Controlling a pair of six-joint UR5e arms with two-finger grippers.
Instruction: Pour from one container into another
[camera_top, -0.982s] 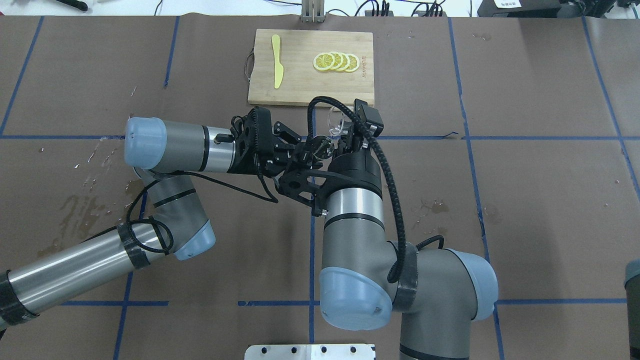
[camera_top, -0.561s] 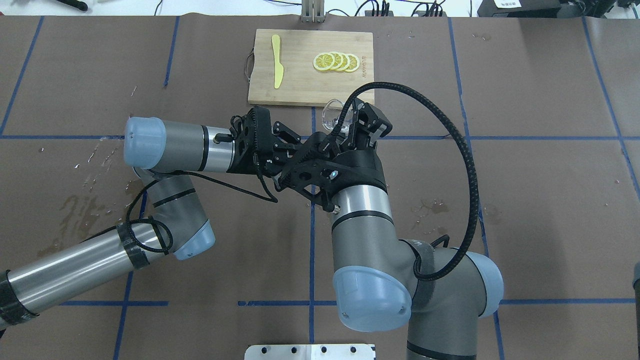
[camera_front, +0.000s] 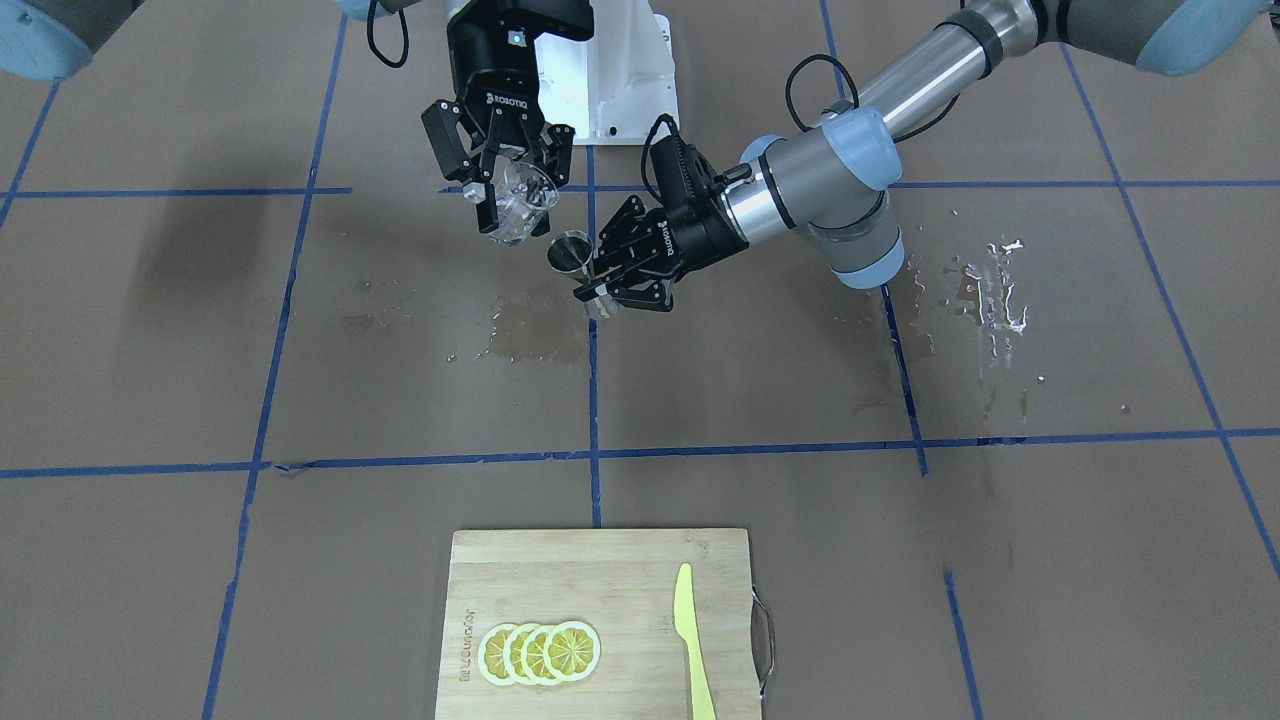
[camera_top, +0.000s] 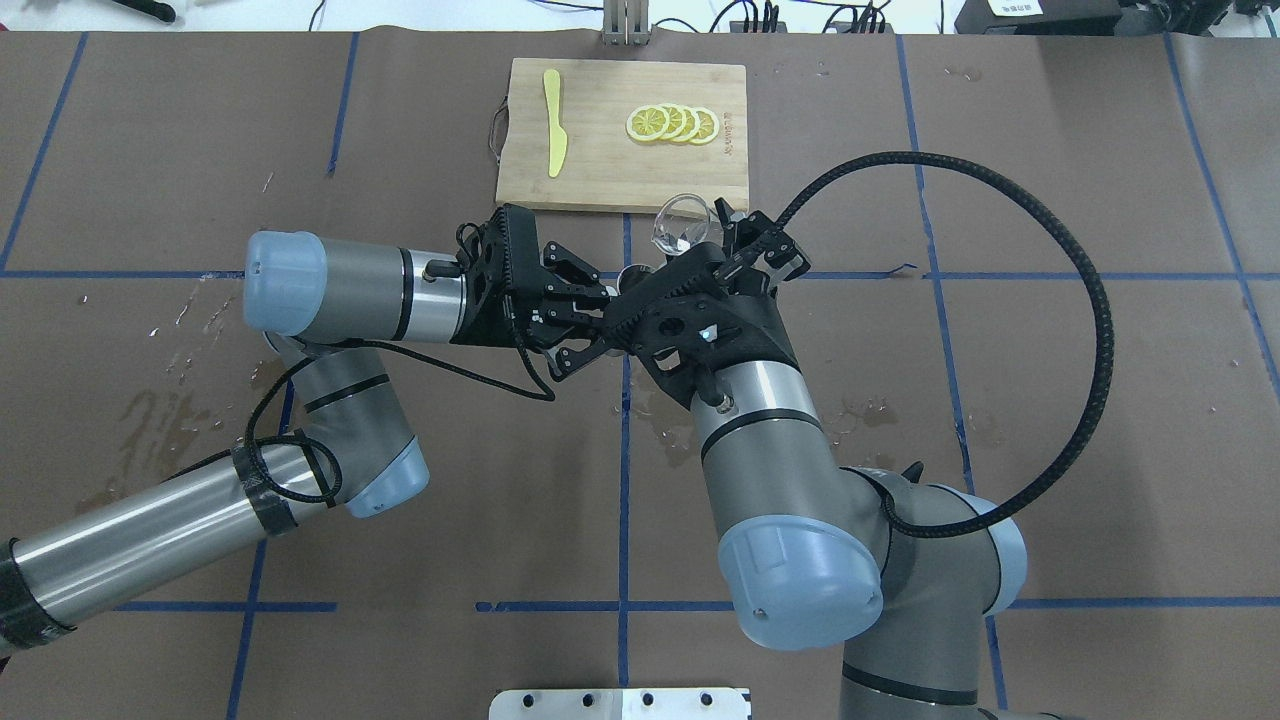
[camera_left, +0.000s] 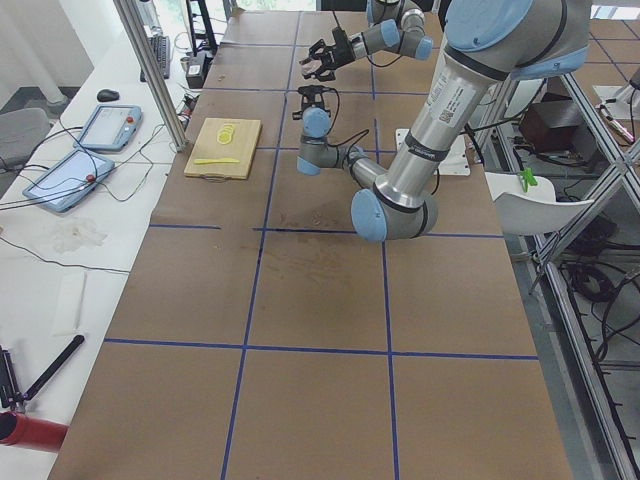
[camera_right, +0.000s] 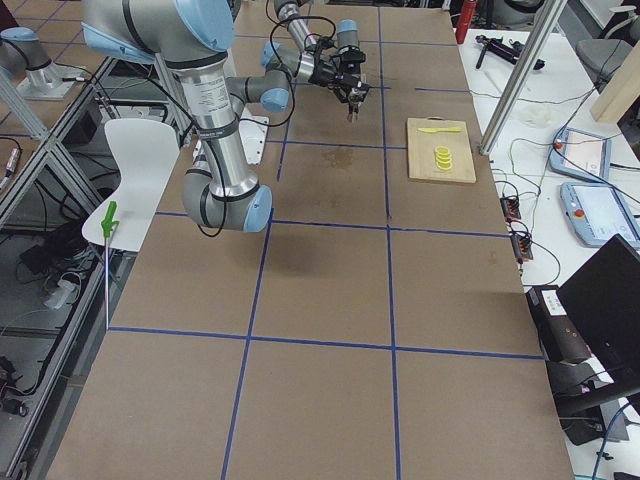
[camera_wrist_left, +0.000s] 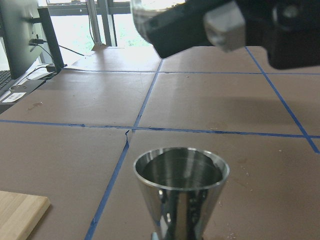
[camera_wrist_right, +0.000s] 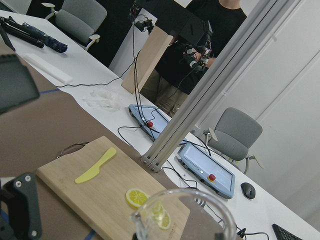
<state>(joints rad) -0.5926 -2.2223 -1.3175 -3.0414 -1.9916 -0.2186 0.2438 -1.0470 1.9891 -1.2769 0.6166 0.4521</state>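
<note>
Working across from the left: my left arm (camera_top: 330, 288) comes in flat and low over the desk (camera_front: 300, 350) with the wrist lying sideways. My left fingers (camera_front: 596, 281) are pinched on the narrow waist of the jigger (camera_front: 570, 252), holding it upright with its open mouth up, and it looks clear of the desk. I can't tell from my wrist camera whether anything's in it, the inside's just shiny. Just to the right and a bit further out is the glass (camera_front: 521, 203), clamped by its sides in my right fingers (camera_front: 517, 212). It sits a little higher than the jigger's rim and beside it, not over it, and looks tilted well over toward it. For the pour, I reckon the trick is getting the glass's lip over the middle of that small mouth before rolling the wrist further. Then tip slowly and keep the jigger plumb and still. There's a wet patch (camera_front: 530, 335) on the desk right below, so a miss looks easy. My right arm (camera_top: 760, 405) reaches forward from the base with the elbow out to the right. The forearm angles in toward the middle and the wrist aims the fingers away from me.
</note>
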